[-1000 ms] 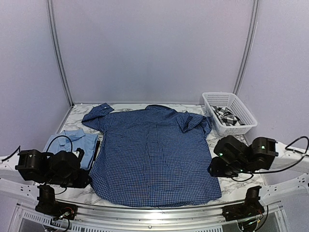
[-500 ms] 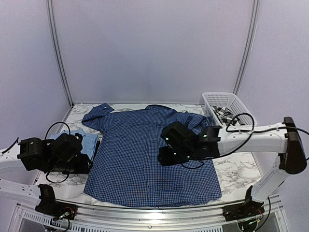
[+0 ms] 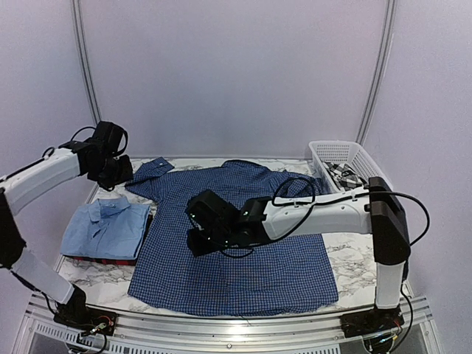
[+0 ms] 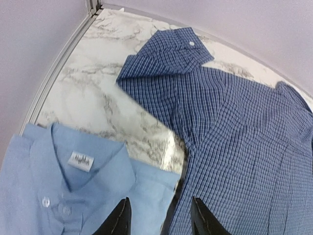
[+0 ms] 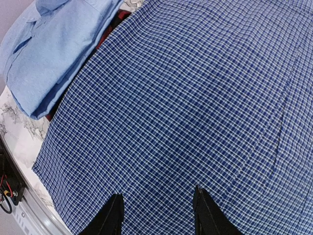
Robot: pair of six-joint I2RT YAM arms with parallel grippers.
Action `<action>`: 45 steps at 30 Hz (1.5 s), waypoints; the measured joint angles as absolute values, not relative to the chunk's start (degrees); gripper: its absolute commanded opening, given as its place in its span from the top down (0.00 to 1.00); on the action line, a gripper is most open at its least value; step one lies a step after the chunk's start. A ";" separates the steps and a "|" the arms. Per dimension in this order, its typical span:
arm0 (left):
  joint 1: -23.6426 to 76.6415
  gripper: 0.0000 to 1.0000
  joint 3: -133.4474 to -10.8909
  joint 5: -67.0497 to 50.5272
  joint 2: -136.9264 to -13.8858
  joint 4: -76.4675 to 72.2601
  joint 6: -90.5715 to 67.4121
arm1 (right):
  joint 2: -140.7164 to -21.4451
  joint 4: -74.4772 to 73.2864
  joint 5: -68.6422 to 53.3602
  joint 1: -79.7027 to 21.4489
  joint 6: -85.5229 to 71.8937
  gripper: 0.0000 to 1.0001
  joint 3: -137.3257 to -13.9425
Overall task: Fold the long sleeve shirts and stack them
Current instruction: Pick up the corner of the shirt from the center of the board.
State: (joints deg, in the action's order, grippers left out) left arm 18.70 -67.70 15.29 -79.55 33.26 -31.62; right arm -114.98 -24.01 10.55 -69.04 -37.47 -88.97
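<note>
The navy checked shirt point(image 3: 243, 284) is spread flat, collar away from the bases, beneath the right gripper point(image 5: 156, 215), whose fingers are held apart. Its cuffed sleeve point(image 4: 166, 63) lies ahead of the left gripper point(image 4: 160, 218), likewise parted and judged the higher. The other sleeve point(image 3: 299, 184) is partly hidden behind the right arm point(image 3: 324, 210). Neither gripper touches the cloth.

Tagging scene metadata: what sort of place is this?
Probably a lab test booth, not a home: plain panel walls on metal frame poles, a marble-patterned table edged by an aluminium rail, and a navy shirt spread for folding.
</note>
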 measured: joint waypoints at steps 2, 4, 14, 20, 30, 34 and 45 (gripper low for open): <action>16.36 0.57 -72.47 14.87 -86.74 31.24 -29.87 | -116.07 -23.99 10.57 -69.04 -36.71 0.56 -90.96; 14.33 0.57 -77.45 14.26 -94.19 29.89 -28.10 | -116.60 -24.03 10.66 -69.04 -35.92 0.56 -92.36; 6.42 0.57 -98.70 7.73 -119.48 28.60 -26.61 | -116.77 -24.43 12.36 -69.04 -33.67 0.56 -93.45; 5.74 0.56 -106.00 5.50 -127.17 28.60 -32.12 | -118.37 -24.86 12.84 -69.52 -32.71 0.56 -96.51; 5.10 0.70 -110.04 3.49 -134.89 28.97 -37.93 | -124.57 -26.61 14.26 -73.17 -33.63 0.56 -104.25; 4.49 0.88 -112.20 3.49 -136.66 29.02 -38.74 | -127.66 -28.38 14.98 -74.22 -34.26 0.56 -108.20; 3.22 1.00 -115.35 0.80 -137.82 28.95 -38.00 | -137.49 -32.88 16.40 -79.09 -36.45 0.57 -122.78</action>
State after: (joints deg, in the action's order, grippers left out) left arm 3.22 -115.35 0.80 -137.82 28.95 -38.00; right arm -137.49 -32.88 16.40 -79.09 -36.45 -122.78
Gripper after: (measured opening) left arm 0.003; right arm 0.435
